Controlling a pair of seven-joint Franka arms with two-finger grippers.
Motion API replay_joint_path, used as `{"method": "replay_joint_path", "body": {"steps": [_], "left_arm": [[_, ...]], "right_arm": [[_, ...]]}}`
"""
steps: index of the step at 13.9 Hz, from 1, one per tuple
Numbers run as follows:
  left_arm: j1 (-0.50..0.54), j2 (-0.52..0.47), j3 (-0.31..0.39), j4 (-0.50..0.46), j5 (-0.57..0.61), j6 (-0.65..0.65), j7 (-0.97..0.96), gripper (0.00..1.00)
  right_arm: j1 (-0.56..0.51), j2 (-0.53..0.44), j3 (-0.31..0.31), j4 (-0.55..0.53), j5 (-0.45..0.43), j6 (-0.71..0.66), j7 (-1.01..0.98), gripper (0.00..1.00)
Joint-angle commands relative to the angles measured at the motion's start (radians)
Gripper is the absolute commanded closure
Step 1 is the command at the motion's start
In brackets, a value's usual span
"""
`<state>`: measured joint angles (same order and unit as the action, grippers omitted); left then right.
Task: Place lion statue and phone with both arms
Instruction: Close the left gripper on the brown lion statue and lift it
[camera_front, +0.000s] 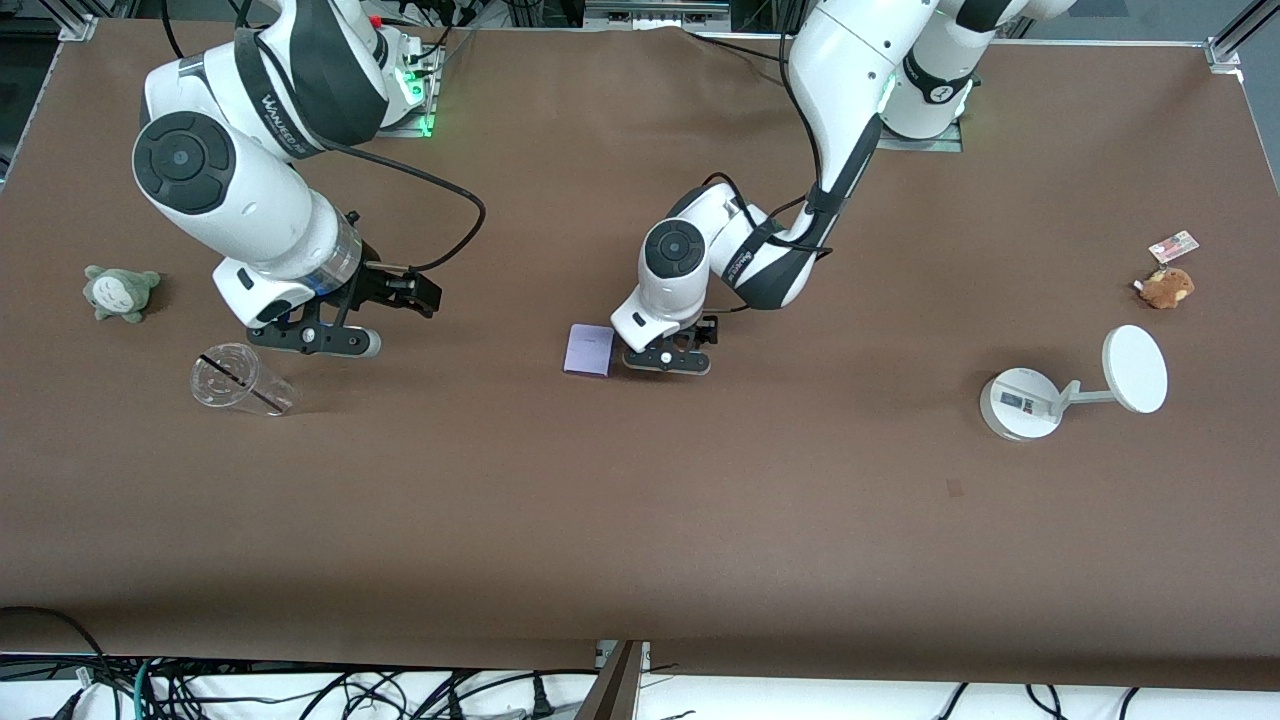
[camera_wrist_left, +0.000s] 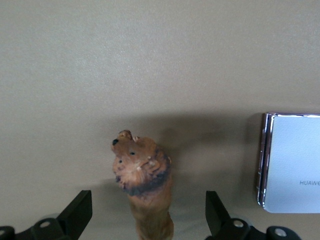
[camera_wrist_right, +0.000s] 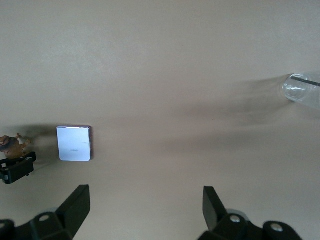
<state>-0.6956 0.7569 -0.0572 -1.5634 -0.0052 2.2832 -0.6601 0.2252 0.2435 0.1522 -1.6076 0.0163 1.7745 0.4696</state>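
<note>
The lion statue (camera_wrist_left: 145, 182), a small orange-brown figurine with a darker mane, stands on the table between the open fingers of my left gripper (camera_wrist_left: 147, 201); neither finger touches it. In the front view the left gripper (camera_front: 668, 358) is low over the middle of the table and hides the statue. The pale lavender phone (camera_front: 588, 350) lies flat beside the left gripper, toward the right arm's end; it also shows in the left wrist view (camera_wrist_left: 292, 162) and the right wrist view (camera_wrist_right: 74, 143). My right gripper (camera_front: 315, 338) is open and empty, above bare table by the cup.
A clear plastic cup (camera_front: 240, 380) stands upright by the right gripper. A grey-green plush (camera_front: 120, 292) sits at the right arm's end. A white round-based stand (camera_front: 1020, 403) and a brown plush (camera_front: 1167, 287) with a card tag are at the left arm's end.
</note>
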Motion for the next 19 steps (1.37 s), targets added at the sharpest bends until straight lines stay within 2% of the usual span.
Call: {"method": "replay_joint_path", "body": {"steps": [1,4,5,6,7,10,12,14,17,19], "left_arm": [[-0.007,-0.013,0.011,-0.004,0.016,0.01,0.007,0.0],[-0.004,-0.011,0.02,-0.001,0.014,0.01,0.007,0.0],[-0.005,-0.011,0.022,-0.001,0.014,0.01,0.007,0.07],[-0.005,-0.013,0.022,0.0,0.007,0.01,-0.009,0.32],[-0.005,-0.013,0.022,0.0,0.004,0.01,-0.012,0.45],[-0.005,-0.016,0.022,0.0,-0.001,0.005,-0.016,0.79],[-0.005,-0.016,0.023,0.0,-0.001,0.004,-0.016,0.92],[-0.002,-0.016,0.023,0.0,-0.001,0.004,-0.013,1.0],[0.037,-0.048,0.023,-0.001,-0.001,-0.014,0.011,1.0],[0.094,-0.092,0.022,-0.013,-0.002,-0.075,0.106,1.0]], "right_arm": [[-0.003,-0.013,0.001,0.012,-0.002,-0.02,0.011,0.0],[-0.003,-0.023,0.001,0.012,-0.001,-0.03,0.014,0.0],[-0.003,-0.026,0.001,0.011,-0.001,-0.03,0.014,0.0],[-0.003,-0.027,0.001,0.011,-0.001,-0.033,0.012,0.0],[-0.003,-0.027,0.001,0.012,-0.001,-0.049,0.009,0.0],[-0.004,-0.026,-0.006,0.017,-0.001,-0.043,-0.006,0.0],[-0.004,-0.021,-0.013,0.029,-0.001,-0.041,-0.009,0.0],[-0.006,-0.019,-0.014,0.029,-0.002,-0.041,-0.009,0.0],[-0.004,-0.019,-0.019,0.031,-0.001,-0.041,-0.011,0.0],[-0.004,-0.019,-0.019,0.031,-0.001,-0.04,-0.011,0.0]]}}
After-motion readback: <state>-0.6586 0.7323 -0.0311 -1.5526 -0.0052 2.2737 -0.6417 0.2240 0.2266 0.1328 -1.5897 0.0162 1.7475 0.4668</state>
